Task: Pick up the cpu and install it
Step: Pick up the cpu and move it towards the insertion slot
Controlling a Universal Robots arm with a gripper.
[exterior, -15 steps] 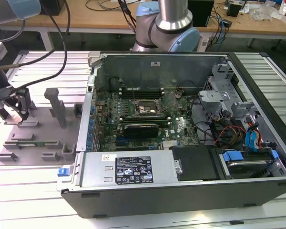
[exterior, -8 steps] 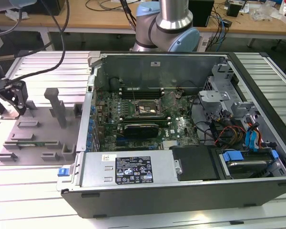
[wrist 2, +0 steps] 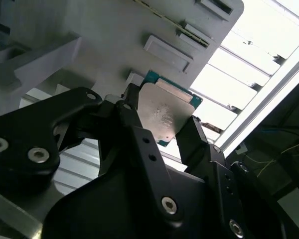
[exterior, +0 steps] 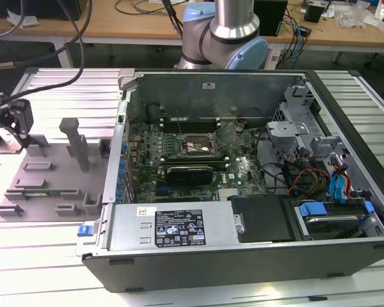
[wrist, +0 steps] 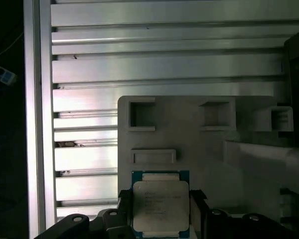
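Note:
The cpu [wrist: 161, 209] is a flat square chip with a silvery top plate and a green edge. It sits between my gripper's [wrist: 161, 198] two black fingers [wrist: 123, 200], over the far left corner of a grey fixture plate [wrist: 189, 134]. In the second wrist view the fingers [wrist 2: 139, 142] press on two opposite sides of the cpu [wrist 2: 165, 110]. I cannot tell whether the chip rests on the plate or hangs just above it. In the exterior view my gripper [exterior: 9, 128] is at the far left, over the plate's [exterior: 51, 182] corner. The motherboard's open socket [exterior: 195, 146] lies in the computer case.
The open computer case [exterior: 243, 192] takes up the exterior view's middle and right, with cables and drive bays [exterior: 326, 185] inside. Upright grey posts [exterior: 73, 141] rise from the fixture plate. The slatted metal table [wrist: 139, 59] surrounds the plate. The arm's base [exterior: 224, 35] stands behind the case.

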